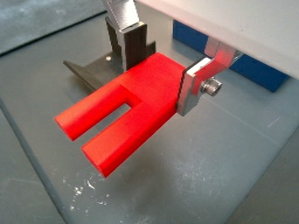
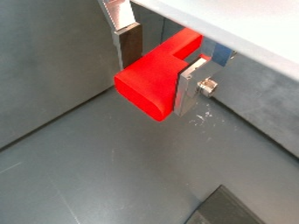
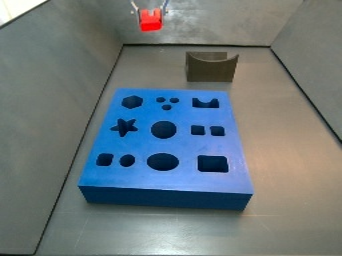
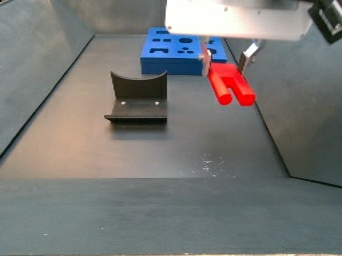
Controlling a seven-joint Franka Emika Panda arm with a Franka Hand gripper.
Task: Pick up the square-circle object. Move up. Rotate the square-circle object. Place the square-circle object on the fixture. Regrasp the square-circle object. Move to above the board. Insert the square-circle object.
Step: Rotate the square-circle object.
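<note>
While the gripper (image 1: 162, 72) hangs clear above the floor, jaws pinching the square-circle object (image 1: 126, 107) at its solid end, forked end free; likely ready for rotation toward the fixture (image 4: 135, 98).

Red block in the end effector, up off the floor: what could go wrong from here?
1. The end effector grips the red block only at one end; its forked end overhangs, so it may swing during rotation.
2. The fixture has a curved dip; a tilted block could miss it.
</note>
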